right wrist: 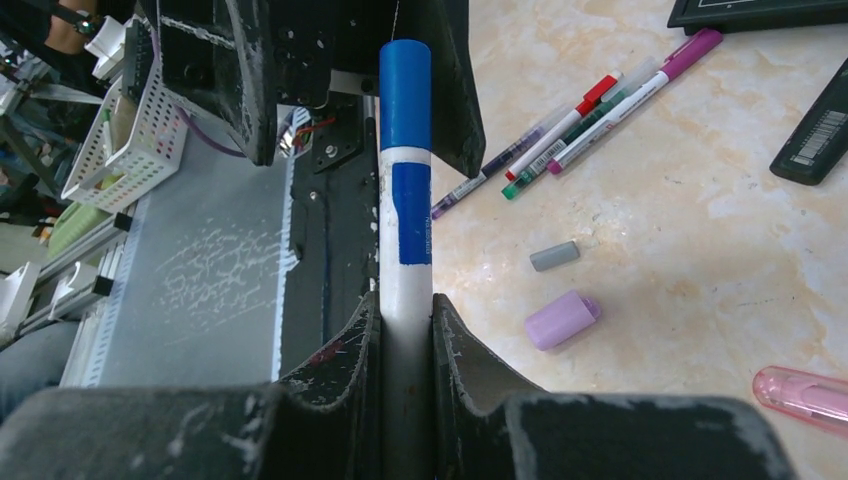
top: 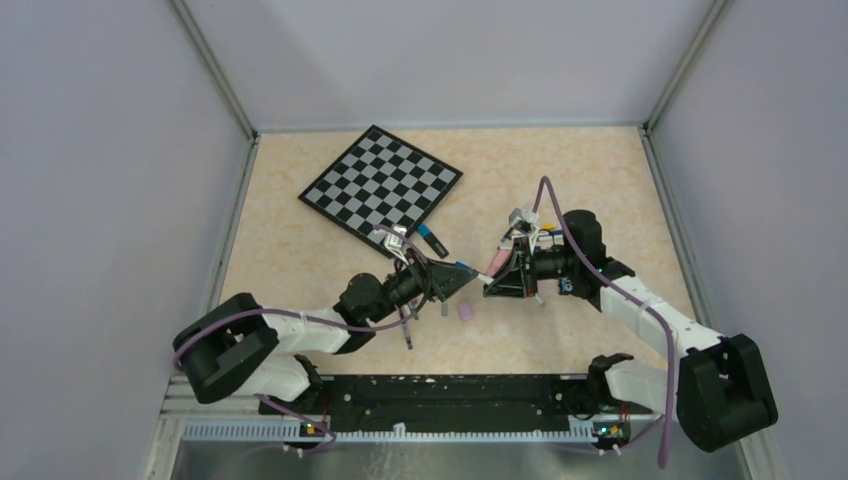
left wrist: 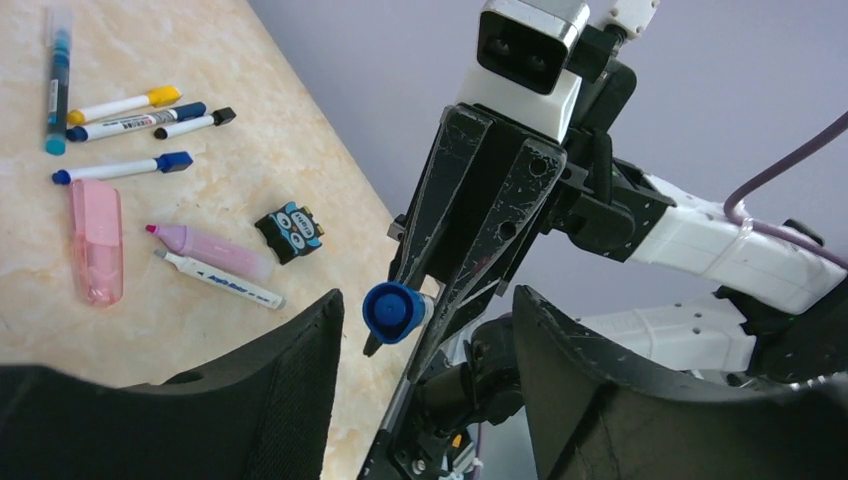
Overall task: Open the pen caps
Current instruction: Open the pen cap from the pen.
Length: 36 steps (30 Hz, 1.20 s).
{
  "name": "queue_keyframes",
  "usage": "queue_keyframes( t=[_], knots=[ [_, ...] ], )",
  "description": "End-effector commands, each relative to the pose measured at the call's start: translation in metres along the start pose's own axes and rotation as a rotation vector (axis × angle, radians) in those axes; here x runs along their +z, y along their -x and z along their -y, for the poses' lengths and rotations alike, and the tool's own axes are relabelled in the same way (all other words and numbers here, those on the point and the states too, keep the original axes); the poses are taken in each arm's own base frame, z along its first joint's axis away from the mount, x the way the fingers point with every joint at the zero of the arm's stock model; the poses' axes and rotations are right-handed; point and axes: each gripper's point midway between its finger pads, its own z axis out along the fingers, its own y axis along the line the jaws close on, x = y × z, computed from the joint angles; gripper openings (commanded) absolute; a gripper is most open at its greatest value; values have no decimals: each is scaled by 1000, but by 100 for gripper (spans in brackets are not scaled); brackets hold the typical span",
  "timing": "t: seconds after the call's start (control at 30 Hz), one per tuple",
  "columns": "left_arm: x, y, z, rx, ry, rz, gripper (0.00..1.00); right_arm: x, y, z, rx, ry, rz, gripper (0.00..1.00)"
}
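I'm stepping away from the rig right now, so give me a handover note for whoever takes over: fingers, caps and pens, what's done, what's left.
Right gripper: shut on the white plastic marker, whose blue cap is still on.
Left gripper: open, with its fingers either side of that blue cap, not yet gripping it.
Done: a stubby lilac cap and a small grey cap lie loose on the beige table.
Left: pull this cap, then the other capped pens, such as the yellow-capped pen and the red-capped pen.
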Motion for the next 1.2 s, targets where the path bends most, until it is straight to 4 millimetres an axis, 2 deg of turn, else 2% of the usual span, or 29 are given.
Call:
queue_keyframes(
  t=[0.0,0.13,0.2,0.3,0.5,0.6,1.03,1.17],
  knots=[
    [16,14,27,3,-110,61,61,3,6,-2,-29,18,14,0],
    [22,7,26,-16,-124,39,41,4,4,-1,-29,14,10,0],
    [22,6,26,-26,-133,40,37,4,4,-1,-31,13,9,0],
    [21,6,25,-34,-132,45,37,4,2,1,-32,8,5,0],
    [19,12,26,-39,-129,71,46,4,0,2,-33,2,0,0],
    [18,16,26,-45,-123,94,46,4,0,2,-33,2,-1,0],
    [11,22,18,-48,-85,134,37,4,-5,5,-25,-2,-8,0],
    [10,22,18,-48,-89,138,28,4,-5,6,-25,-6,-9,0]
  ],
)
